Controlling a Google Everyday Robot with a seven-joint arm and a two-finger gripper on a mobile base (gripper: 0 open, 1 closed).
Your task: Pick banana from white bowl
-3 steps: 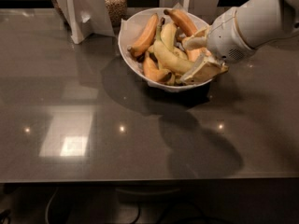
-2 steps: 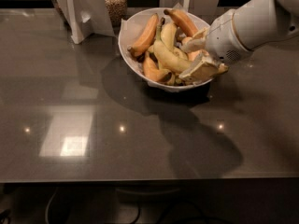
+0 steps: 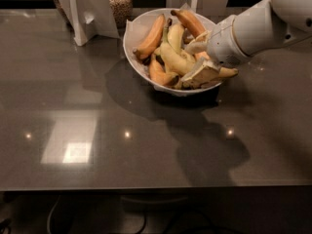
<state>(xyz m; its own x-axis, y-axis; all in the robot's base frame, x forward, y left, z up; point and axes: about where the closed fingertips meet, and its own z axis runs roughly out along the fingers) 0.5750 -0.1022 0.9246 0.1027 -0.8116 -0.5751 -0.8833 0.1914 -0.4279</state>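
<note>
The gripper (image 3: 191, 62) reaches into the white bowl (image 3: 132, 52) from 3 o'clock. It is beside the pale banana (image 3: 171, 55), which lies mid-bowl among orange bananas (image 3: 152, 35). It grasps nothing.

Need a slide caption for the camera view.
Tool inside the white bowl, next to the long pale banana, on a dark table.

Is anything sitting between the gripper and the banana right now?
Nothing visible stands in the way. The gripper is inside the white bowl, at its right side, right up against the banana. The orange bananas lie beside and behind the banana, not between it and the gripper.
</note>
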